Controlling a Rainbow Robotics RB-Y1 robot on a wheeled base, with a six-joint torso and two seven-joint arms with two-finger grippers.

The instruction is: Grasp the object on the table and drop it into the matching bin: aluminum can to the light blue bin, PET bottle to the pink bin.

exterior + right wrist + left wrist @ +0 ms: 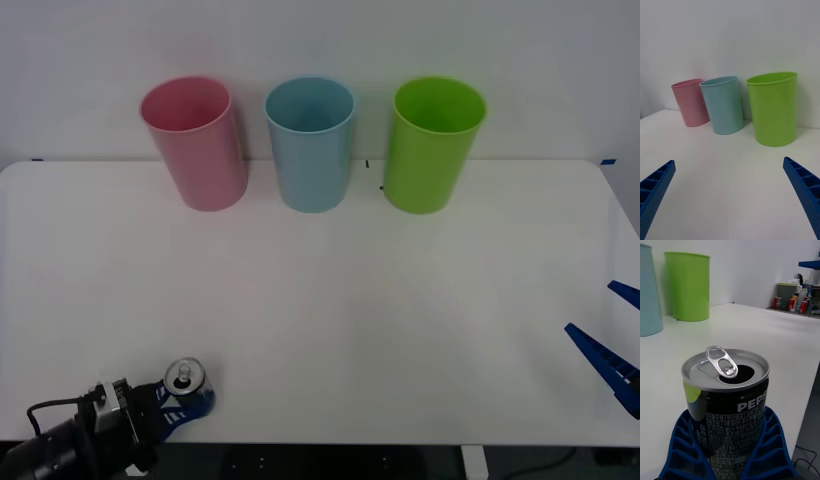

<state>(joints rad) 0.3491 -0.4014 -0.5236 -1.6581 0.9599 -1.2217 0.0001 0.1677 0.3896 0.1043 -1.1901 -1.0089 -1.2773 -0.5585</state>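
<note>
The left pincer (pixel 730 450) pinches an opened black Pepsi can (pixel 185 378) low on its body at the white bench's (pixel 330 320) near-left edge, likely light, thin-walled and slippery, far from the light blue bin (pixel 310 143), while the right pincer (pixel 612 345) waits spread.

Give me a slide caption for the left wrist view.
Left gripper's blue ribbed fingers closed around an opened black aluminum can on the white table.
</note>
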